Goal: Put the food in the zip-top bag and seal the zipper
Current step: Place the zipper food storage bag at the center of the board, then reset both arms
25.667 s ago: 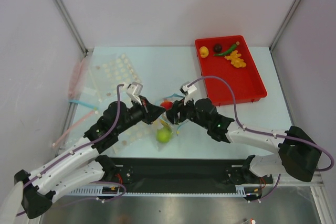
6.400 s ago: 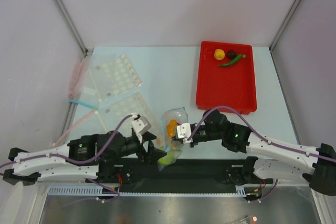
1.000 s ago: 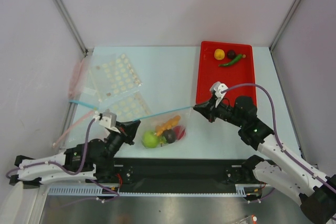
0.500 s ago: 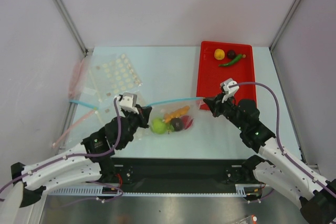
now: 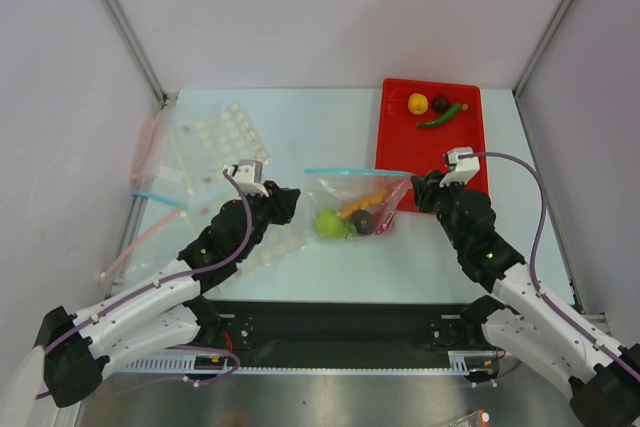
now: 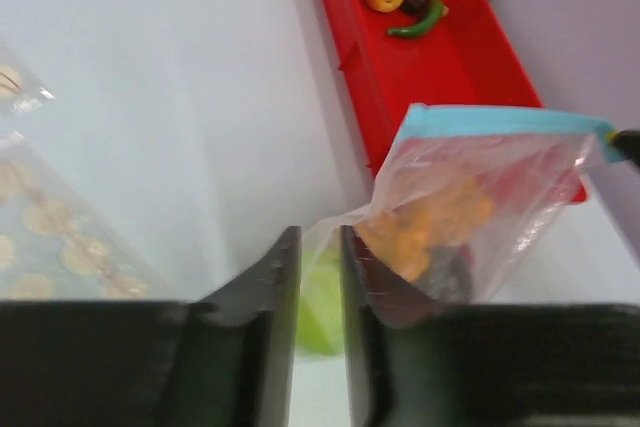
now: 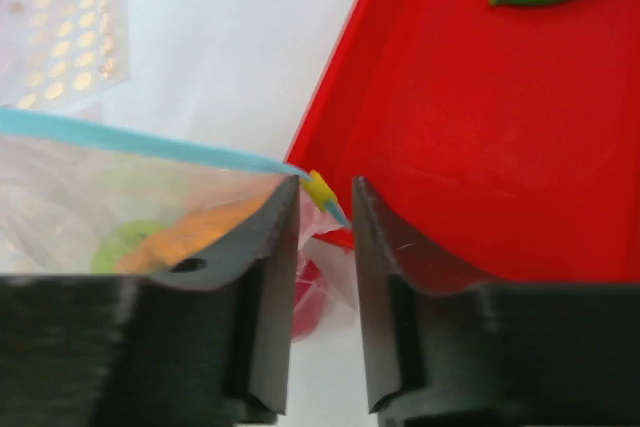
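Right pincer [image 7: 325, 189] first: jaws a little apart, with the yellow-tipped end of the zipper [image 7: 130, 142] lying loose in the gap, not pinched. The left pincer [image 6: 318, 235] shows the same narrow gap. Its tips sit just beside the upper left corner of the zip-top bag [image 5: 350, 192], apparently gripping nothing. Between them the bag lies on the tabletop [image 5: 330, 127], its strip straight and seemingly pressed closed, which is likely why neither clamps it. Inside are the green apple [image 5: 328, 223], orange bunch [image 5: 362, 201], dark ball [image 5: 362, 223] and red piece [image 5: 386, 219]. Further out, the red tray [image 5: 440, 162] holds a yellow piece [image 5: 417, 103], purple ball [image 5: 440, 102] and green chili [image 5: 440, 117], all unpacked.
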Available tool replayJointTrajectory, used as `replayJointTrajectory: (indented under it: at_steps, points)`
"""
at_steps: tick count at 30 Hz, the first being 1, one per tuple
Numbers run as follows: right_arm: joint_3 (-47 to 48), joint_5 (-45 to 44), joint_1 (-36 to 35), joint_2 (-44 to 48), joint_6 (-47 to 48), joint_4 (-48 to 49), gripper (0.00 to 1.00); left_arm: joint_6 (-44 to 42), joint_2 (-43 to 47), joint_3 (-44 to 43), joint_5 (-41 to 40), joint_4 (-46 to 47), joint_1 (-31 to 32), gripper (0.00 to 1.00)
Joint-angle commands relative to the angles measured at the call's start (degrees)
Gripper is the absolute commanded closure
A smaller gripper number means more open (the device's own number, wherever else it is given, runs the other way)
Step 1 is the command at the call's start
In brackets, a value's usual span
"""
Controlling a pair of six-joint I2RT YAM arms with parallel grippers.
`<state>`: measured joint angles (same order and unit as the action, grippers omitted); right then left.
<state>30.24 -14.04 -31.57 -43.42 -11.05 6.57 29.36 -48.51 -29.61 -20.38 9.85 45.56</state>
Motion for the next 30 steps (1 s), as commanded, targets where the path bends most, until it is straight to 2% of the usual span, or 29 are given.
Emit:
replayJointTrajectory:
  at_steps: [1, 2, 3, 6, 8, 10, 16, 19, 21, 23, 27, 30]
  points:
    - [-0.09, -8.01, 0.55, 2.63, -1.16, 2.74, 0.65, -4.57, 1.75, 1.13, -1.59, 5.8, -0.83, 0.59]
    - [-1.05, -10.54, 0.55, 4.12, -3.08, 4.23, 0.47, -5.97, 2.01, 1.65, -0.29, 6.15, -0.82, 0.39]
    - [-1.67, -11.78, 0.55, 4.91, -4.06, 4.85, 0.25, -6.33, 2.37, 1.57, -0.01, 5.89, -0.82, 0.32]
    - [-3.08, -17.5, 0.63, 7.55, -9.94, 4.78, 0.03, -7.21, 3.33, 1.83, 0.61, 5.53, -0.82, 0.12]
    - [-2.91, -22.68, 0.55, 8.17, -17.64, 1.29, 0.0, -7.74, 3.77, 2.09, 1.65, 5.97, -0.91, 0.04]
    - [-1.68, -26.02, 0.63, 7.83, -20.76, -0.93, 0.0, -8.01, 4.39, 2.27, 1.92, 5.97, -0.82, 0.0]
    - [2.7, -28.49, 0.63, 3.27, -25.93, -5.42, 0.0, -7.75, 7.11, 3.59, -0.88, 5.45, -0.82, 0.0]
    - [9.19, -28.24, 0.55, 0.71, -28.58, -13.4, 0.0, -6.6, 11.93, 5.52, -3.6, 6.23, -0.82, 0.0]
    - [11.5, -27.97, 0.55, -0.96, -28.42, -17.98, 0.0, -5.81, 16.07, 7.36, -5.36, 6.59, -0.82, 0.0]
    - [13.17, -25.26, 0.55, -1.06, -22.65, -20.26, 0.0, -4.68, 19.05, 9.2, -8.7, 6.76, -0.82, 0.0]
    - [8.62, -24.27, 0.63, 2.19, -21.56, -17.39, 0.0, -4.23, 19.6, 10.71, -9.86, 6.94, -0.82, 0.0]
    - [3.61, -27.78, 0.81, 5.79, -27.17, -16.15, 0.0, -4.4, 16.62, 9.48, -7.83, 5.45, -0.82, 0.0]
